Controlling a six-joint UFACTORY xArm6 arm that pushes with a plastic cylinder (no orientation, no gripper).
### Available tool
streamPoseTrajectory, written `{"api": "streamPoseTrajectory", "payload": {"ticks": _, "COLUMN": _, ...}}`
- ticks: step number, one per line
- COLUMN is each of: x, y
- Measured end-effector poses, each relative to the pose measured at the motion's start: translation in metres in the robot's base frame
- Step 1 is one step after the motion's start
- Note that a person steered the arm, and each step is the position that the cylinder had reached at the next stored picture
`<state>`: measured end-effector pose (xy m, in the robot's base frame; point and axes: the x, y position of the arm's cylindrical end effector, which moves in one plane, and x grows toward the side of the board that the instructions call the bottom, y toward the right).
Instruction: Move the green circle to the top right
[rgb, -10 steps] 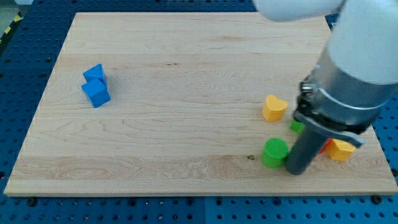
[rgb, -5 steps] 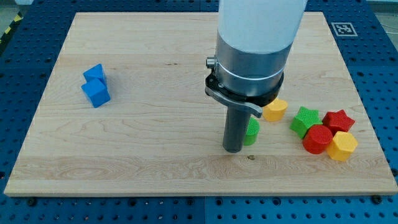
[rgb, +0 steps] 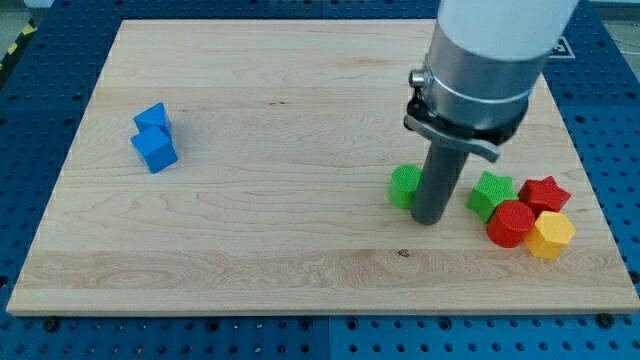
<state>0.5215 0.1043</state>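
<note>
The green circle (rgb: 403, 187) lies right of the board's middle, in the lower half, its right side hidden by the rod. My tip (rgb: 430, 219) stands just right of it and slightly lower, touching or nearly touching it. The wooden board (rgb: 280, 120) fills the view. Its top right corner is partly hidden by the arm.
A green star (rgb: 491, 192), a red star (rgb: 546, 192), a red circle (rgb: 510, 224) and a yellow hexagon (rgb: 551, 235) cluster at the lower right, just right of my tip. Two blue blocks (rgb: 153, 138) touch each other at the left.
My tip went from the circle's right to its left, then back to its right. The green circle slid left and up. The yellow block seen earlier is now hidden behind the arm.
</note>
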Motion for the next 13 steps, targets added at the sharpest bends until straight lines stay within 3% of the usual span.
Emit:
{"api": "streamPoseTrajectory", "payload": {"ticks": 4, "x": -0.049, "y": -0.05}}
{"api": "streamPoseTrajectory", "payload": {"ticks": 10, "x": -0.191, "y": -0.089}}
{"api": "streamPoseTrajectory", "payload": {"ticks": 13, "x": -0.191, "y": 0.0}}
